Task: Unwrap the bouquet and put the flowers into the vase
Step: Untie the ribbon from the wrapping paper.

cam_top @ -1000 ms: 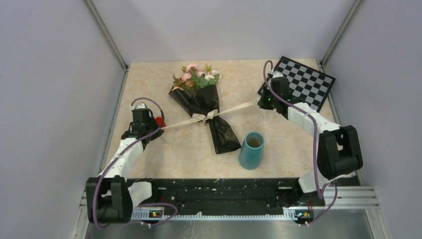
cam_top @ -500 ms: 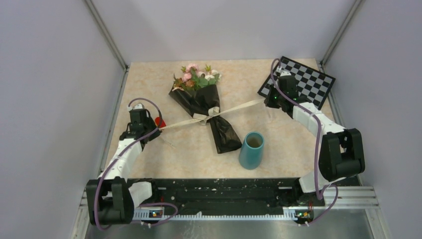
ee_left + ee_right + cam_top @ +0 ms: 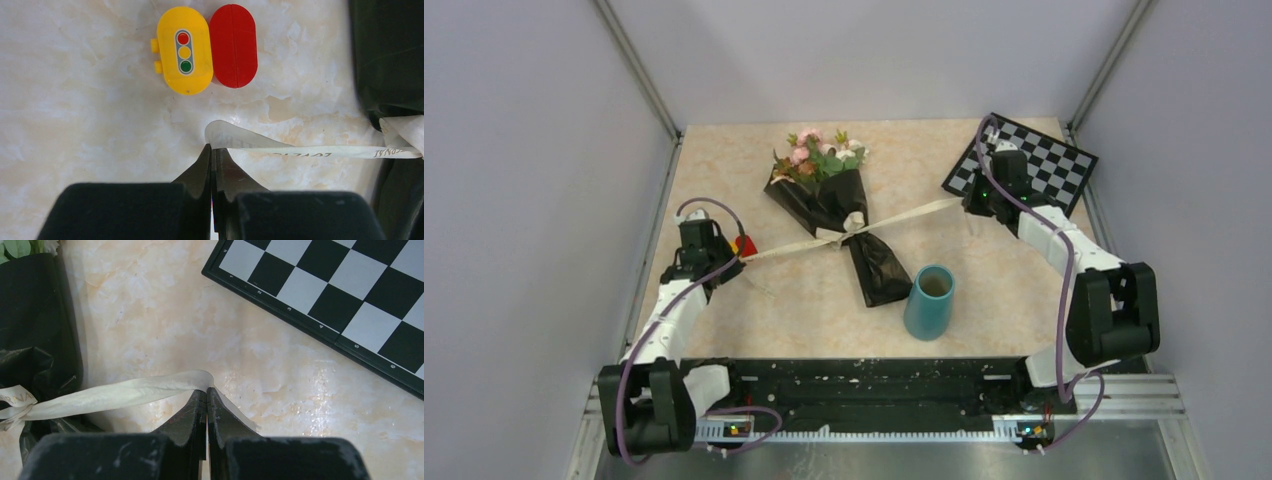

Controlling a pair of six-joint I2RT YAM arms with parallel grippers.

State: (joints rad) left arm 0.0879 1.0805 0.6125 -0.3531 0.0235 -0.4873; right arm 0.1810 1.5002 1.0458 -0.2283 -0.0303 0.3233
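The bouquet (image 3: 834,205) lies mid-table, its flowers (image 3: 819,153) poking out of glossy black paper toward the far side. A cream ribbon (image 3: 904,214) runs taut from its knot out to both sides. My left gripper (image 3: 212,148) is shut on the ribbon (image 3: 300,149) end at the left, near the table's left edge. My right gripper (image 3: 206,390) is shut on the other ribbon (image 3: 125,390) end, beside the checkerboard. The teal vase (image 3: 930,301) stands upright in front of the bouquet's lower end, apart from both grippers.
A black-and-white checkerboard (image 3: 1034,165) lies at the back right, close to my right gripper (image 3: 973,207). A small yellow traffic-light piece (image 3: 184,50) and a red piece (image 3: 233,45) lie just beyond my left gripper (image 3: 733,259). Walls close in on three sides.
Both grippers have pulled outward with the ribbon ends: the right one further right toward the checkerboard, the left one slightly left. The ribbon's loops at the knot have shrunk.
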